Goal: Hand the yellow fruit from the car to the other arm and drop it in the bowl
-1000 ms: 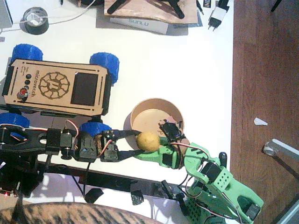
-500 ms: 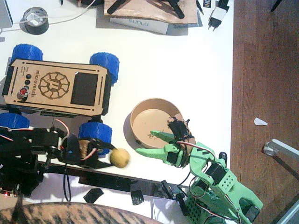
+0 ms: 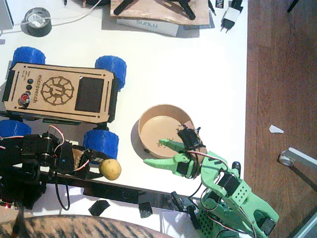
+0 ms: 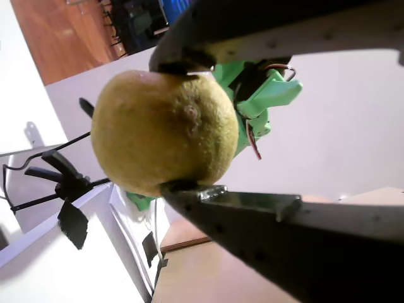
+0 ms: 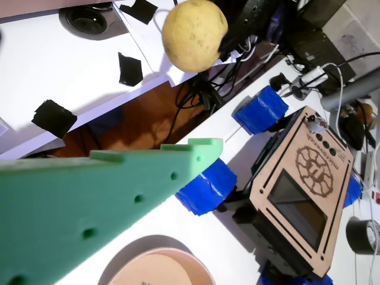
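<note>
Two grippers stand apart at the table's near edge. The black left gripper (image 3: 101,169) is clamped on the small dull-yellow lemon-like fruit (image 3: 110,169), pinched between its fingers (image 4: 189,189), just below the front blue wheel of the plywood-decked car (image 3: 62,92). The bright green right gripper (image 3: 159,152) waits with jaws spread and empty, overlapping the rim of the round tan bowl (image 3: 147,117). The fruit sits near the fingertips; I judge it could slip out over the table edge during the reach, or be released before the green jaws close. The car's deck reads "microverch"; a box behind the car reads "SUNLU" (image 3: 146,24).
</note>
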You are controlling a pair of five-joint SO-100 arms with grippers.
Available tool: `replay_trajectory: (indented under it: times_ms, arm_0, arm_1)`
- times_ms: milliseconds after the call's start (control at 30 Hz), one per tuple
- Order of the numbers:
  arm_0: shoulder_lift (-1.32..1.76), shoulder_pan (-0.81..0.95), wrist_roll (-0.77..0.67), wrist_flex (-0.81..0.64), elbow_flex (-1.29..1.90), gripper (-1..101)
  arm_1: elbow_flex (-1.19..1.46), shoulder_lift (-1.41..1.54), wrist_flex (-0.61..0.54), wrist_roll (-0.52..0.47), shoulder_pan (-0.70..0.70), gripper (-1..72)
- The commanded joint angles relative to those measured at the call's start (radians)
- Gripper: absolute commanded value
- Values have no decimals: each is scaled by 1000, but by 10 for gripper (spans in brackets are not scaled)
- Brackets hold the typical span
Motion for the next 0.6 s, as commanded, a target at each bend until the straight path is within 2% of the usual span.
replay_trajectory:
  times_ms: [0,133,567]
  arm_0:
    - [0,-3,11,3,-23,1]
    - [-5,-3,11,0,-23,1]
    - [-109,-5,12,-120,-38,1]
  arm_1:
    - [-5,-11,-6,5,-34,403]
    - [-3,-55,-21,11,-78,395]
    - [-55,-370,-262,40,-104,389]
